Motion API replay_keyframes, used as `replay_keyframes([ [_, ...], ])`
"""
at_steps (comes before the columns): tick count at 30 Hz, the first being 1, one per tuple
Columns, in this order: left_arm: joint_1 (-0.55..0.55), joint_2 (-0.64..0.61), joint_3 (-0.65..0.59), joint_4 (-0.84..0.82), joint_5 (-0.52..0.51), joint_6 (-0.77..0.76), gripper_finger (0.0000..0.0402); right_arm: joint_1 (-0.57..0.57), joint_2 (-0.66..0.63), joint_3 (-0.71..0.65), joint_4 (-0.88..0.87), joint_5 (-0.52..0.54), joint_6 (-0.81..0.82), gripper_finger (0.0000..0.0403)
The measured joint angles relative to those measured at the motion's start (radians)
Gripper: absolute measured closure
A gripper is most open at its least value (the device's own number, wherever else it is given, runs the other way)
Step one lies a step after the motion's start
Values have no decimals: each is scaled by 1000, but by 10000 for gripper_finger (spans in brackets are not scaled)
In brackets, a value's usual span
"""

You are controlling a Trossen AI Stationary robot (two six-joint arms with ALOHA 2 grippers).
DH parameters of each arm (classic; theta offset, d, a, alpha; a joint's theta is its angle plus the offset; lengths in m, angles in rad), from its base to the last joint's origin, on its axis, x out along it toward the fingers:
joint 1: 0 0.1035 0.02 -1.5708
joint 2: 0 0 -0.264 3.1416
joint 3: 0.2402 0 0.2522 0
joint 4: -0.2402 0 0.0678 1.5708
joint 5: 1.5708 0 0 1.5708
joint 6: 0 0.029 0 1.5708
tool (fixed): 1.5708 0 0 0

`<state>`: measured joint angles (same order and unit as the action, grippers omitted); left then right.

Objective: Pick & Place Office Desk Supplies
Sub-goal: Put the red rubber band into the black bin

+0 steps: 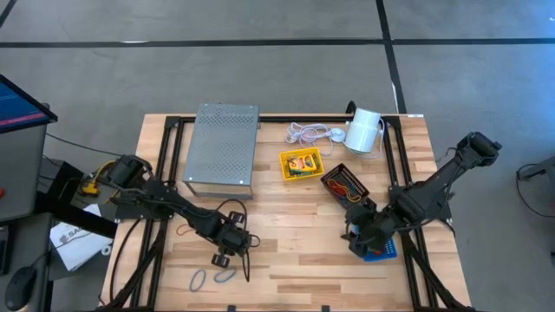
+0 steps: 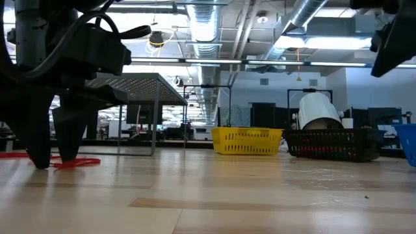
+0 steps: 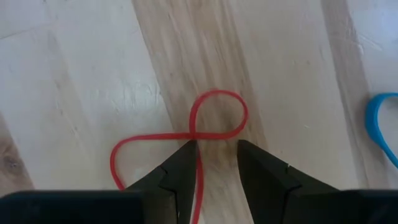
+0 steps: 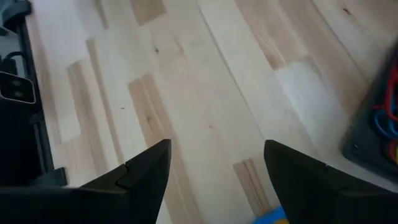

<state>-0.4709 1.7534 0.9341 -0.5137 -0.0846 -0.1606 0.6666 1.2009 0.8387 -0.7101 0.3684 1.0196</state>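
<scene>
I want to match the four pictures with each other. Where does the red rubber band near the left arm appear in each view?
High view: not clear to see; the left tool covers that spot.
Low view: red rubber band lies flat on the table at far left, at the tool's tips.
Left wrist view: centre, a twisted loop just ahead of the open fingers.
Right wrist view: not in it.
Shared landmark: the left tool.

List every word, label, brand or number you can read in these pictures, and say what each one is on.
None can be read for certain.
Paper sheet on the floor left of the table: dark print, cut off and too small to read.
Crayon box in the yellow tray: printing too small to read.
Screen at far left: no legible text.
</scene>
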Motion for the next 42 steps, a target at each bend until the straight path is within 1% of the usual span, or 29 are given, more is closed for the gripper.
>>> replay_keyframes([
  [4, 0, -11, -3, 3, -10, -9, 289, -11, 27, 0, 22, 0, -33, 149],
  [12, 1, -16, -4, 7, -30, -12, 289, -15, 85, 0, 24, -7, -36, 149],
  [23, 64, -16, -5, 8, -27, -12, 291, -15, 95, 0, 70, -13, -61, 149],
  [25, 72, -16, -6, 9, -20, -12, 300, -15, 95, 0, 71, -13, -61, 149],
  [27, 74, -19, -15, 19, -20, -12, 317, -15, 95, 0, 72, -13, -62, 149],
  [32, 73, -21, -26, 29, 9, -18, 389, -15, 95, 0, 74, -12, -70, 149],
  [37, 61, -21, -28, 41, 7, -39, 399, -14, 95, 0, 106, -12, -101, 149],
  [42, 38, -29, -23, 33, -9, -37, 401, -14, 95, 0, 128, -10, -111, 149],
])
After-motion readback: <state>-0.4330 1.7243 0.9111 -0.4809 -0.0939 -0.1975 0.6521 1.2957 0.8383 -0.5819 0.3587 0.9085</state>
